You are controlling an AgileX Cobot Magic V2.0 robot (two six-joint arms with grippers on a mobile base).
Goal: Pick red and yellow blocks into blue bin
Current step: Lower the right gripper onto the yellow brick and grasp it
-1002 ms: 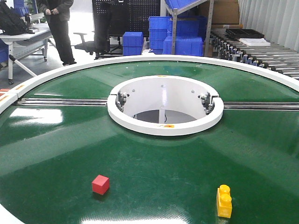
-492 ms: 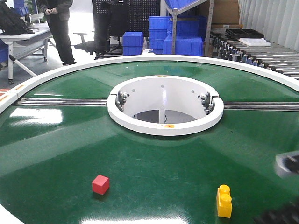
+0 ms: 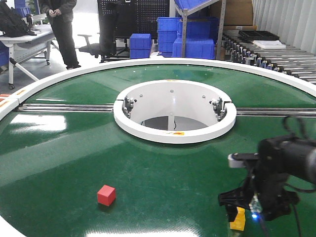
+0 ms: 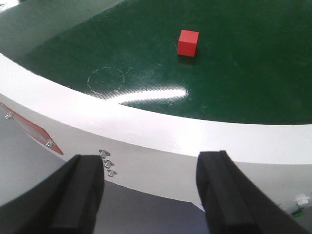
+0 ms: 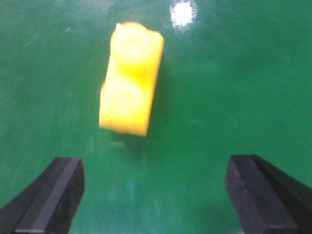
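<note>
Above the yellow brick (image 5: 130,78), right gripper (image 5: 153,168) jaws spread empty; left gripper (image 4: 152,163) released too. Brick sits off-centre, so closing could nudge it.

Yellow brick (image 3: 239,220), only partly hidden in the exterior view

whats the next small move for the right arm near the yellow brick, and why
Probably ease the right gripper forward and slightly left until the yellow brick sits between its fingers. The wrist view shows the brick ahead of the open fingers and left of their midline, so closing now would likely miss.
</note>
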